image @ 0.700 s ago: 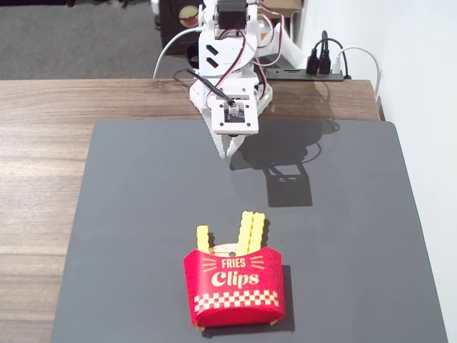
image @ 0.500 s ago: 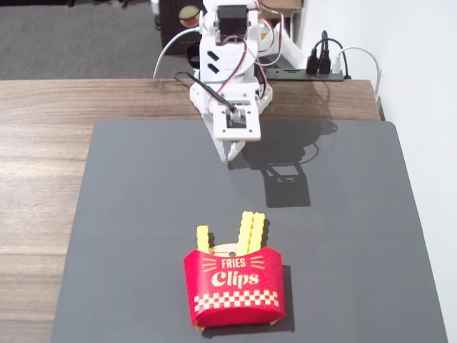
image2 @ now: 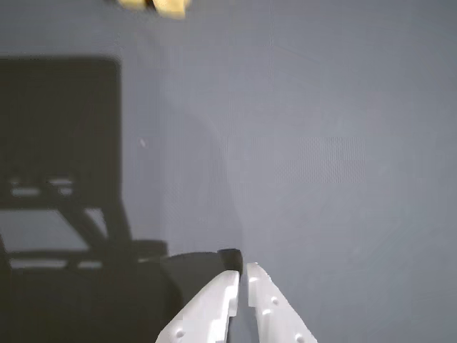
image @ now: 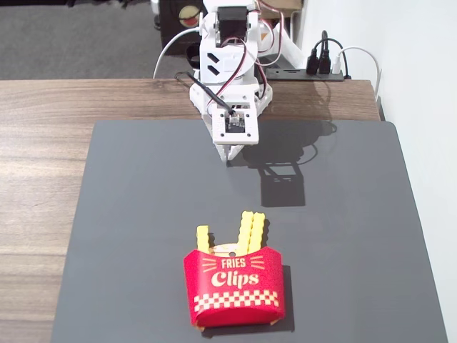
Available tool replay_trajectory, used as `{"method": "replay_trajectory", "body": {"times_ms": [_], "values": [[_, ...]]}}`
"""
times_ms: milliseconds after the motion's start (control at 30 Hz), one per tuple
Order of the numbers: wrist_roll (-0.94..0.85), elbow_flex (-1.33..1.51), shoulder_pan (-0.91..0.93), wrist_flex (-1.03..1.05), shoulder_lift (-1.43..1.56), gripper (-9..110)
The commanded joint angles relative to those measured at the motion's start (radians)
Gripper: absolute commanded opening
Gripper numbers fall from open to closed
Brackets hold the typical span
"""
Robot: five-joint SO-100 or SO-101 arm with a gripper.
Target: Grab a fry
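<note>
A red "Fries Clips" carton (image: 235, 287) lies on the dark grey mat near its front edge. Yellow fries stick out of its top: a short one (image: 203, 239) on the left and a taller pair (image: 250, 231) on the right. My white gripper (image: 233, 154) hangs at the far edge of the mat, well behind the carton, pointing down. Its jaws are shut and hold nothing. In the wrist view the gripper (image2: 243, 273) shows at the bottom edge over bare mat, and blurred yellow fry tips (image2: 152, 6) show at the top left edge.
The dark grey mat (image: 143, 214) covers most of a wooden table (image: 43, 157). The arm's base (image: 228, 64) stands at the table's far edge, with cables and a power strip (image: 321, 68) behind it. A white wall runs along the right.
</note>
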Motion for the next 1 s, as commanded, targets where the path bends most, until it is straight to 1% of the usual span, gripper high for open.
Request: {"method": "replay_trajectory", "body": {"times_ms": [0, 200, 433, 500, 700, 767, 967], "values": [[0.021, -0.12, 0.005, -0.015, -0.109, 1], [0.044, -0.284, 0.037, -0.008, -0.304, 1], [0.041, -0.39, 0.081, -0.023, -0.46, 2], [0.038, -0.416, 0.098, -0.032, -0.499, 3], [-0.008, -0.497, 0.161, -0.044, -0.618, 4], [-0.044, -0.514, 0.193, -0.066, -0.658, 10], [-0.117, -0.557, 0.244, -0.143, -0.775, 16]]}}
